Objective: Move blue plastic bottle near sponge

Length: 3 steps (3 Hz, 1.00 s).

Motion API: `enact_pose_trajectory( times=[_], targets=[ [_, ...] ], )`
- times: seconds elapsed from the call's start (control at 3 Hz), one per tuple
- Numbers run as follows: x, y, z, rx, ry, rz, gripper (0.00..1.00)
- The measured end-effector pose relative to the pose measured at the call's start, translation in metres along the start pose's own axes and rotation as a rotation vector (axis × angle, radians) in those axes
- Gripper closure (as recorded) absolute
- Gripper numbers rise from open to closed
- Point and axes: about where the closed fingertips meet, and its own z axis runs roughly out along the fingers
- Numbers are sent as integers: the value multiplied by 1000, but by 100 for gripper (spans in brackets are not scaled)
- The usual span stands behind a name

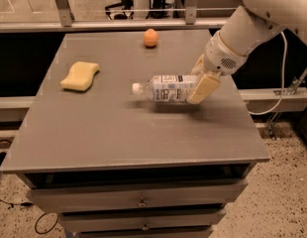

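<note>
The blue plastic bottle (167, 88) is clear with a white cap and a bluish-white label. It is held on its side a little above the grey table (109, 133), cap pointing left, with its shadow below it. My gripper (199, 82) is shut on the bottle's base end, cream fingers (203, 89) on either side. The pale yellow sponge (80, 76) lies at the table's left, a good way left of the bottle's cap.
A small round orange fruit (151, 37) sits at the table's far edge, behind the bottle. My white arm (252, 24) reaches in from the upper right. The table has drawers (141, 202) below its front edge.
</note>
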Motion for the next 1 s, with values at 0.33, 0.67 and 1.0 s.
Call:
enact_pose_trajectory(
  times=[0.33,0.67,1.0],
  targets=[
    [-18,-4,-23,72,-23,4,100],
    [-18,-4,-23,72,-23,4,100],
    [-22,-10,-20,113,-35,47,100]
  ],
)
